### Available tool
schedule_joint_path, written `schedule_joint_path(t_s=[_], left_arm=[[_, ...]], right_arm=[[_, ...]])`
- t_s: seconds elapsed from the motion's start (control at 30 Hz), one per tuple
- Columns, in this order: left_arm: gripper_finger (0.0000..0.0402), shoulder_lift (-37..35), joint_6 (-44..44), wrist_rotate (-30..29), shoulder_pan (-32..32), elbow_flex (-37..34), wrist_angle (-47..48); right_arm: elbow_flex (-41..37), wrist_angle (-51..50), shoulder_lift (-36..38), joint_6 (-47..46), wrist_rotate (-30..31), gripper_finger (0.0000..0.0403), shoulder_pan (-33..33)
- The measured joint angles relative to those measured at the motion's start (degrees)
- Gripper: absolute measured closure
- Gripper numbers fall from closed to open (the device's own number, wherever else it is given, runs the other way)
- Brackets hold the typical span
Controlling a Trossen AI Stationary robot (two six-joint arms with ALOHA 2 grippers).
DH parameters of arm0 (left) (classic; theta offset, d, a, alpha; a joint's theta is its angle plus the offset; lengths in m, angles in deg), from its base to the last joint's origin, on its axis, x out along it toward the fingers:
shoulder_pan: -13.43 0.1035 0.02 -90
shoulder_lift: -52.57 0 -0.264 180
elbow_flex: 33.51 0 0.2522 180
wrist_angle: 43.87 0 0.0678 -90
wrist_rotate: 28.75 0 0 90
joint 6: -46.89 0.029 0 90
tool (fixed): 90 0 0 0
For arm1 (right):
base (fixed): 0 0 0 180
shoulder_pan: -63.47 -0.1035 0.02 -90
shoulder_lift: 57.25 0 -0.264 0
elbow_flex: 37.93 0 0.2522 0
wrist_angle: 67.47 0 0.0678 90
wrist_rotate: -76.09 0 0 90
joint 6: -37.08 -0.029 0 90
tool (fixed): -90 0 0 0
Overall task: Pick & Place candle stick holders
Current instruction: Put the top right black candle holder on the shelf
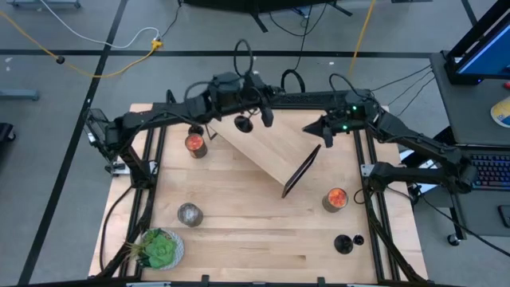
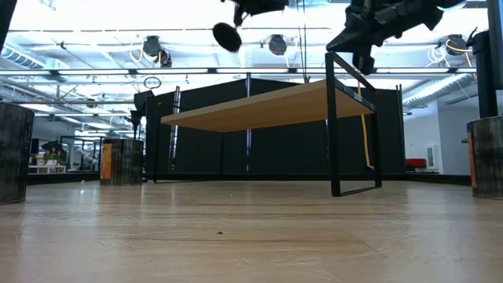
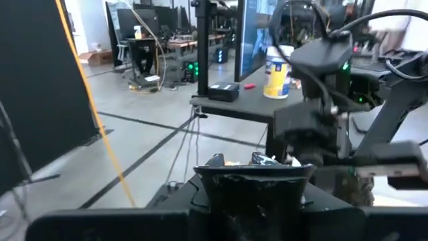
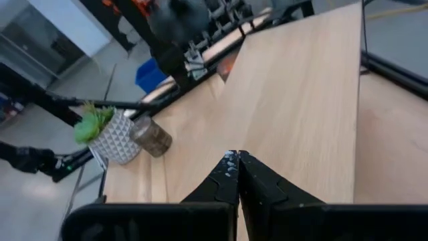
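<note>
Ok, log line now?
left gripper: holds candle stick holder above wooden shelf | right gripper: shut, over shelf | two more holders on table

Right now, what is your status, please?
Left gripper shut on candle stick holder, above wooden shelf. Right gripper shut, empty, over shelf. Two more holders front right. Nothing blocking.

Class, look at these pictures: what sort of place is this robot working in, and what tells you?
Probably a robotics lab or workshop: two dark arms work over a wooden table, cables trail across the bare floor, and desks with equipment stand beyond.
</note>
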Motion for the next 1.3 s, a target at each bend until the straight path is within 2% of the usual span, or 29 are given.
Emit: schedule_joint_path(t_s=[0.27,0.43,0.6,0.83,1.03,1.3], left_arm=[[0.0328,0.0,-3.9,1.9,2.0,-13.1,-23.2],[0.0328,-0.1,-5.4,1.9,5.8,-19.9,-38.2],[0.0328,0.0,-4.8,2.6,9.8,-25.9,-49.2],[0.0328,0.0,1.8,4.4,13.7,-28.1,-52.1],[0.0328,1.9,1.2,5.3,16.3,-28.1,-53.9],[0.0328,9.5,-3.6,8.3,19.2,-28.1,-70.2]], right_arm=[[-2.7,1.7,4.5,-1.2,-0.1,0.0403,0.8],[-2.7,1.7,5.1,-1.1,-0.1,0.0403,0.8],[-2.7,1.7,5.1,-1.0,-0.1,0.0403,0.8],[-2.7,1.7,5.0,-1.2,-0.1,0.0403,0.8],[-2.7,1.7,5.0,-1.4,-0.1,0.0403,0.8],[-2.7,3.5,5.0,-3.2,-0.1,0.0403,0.8]])
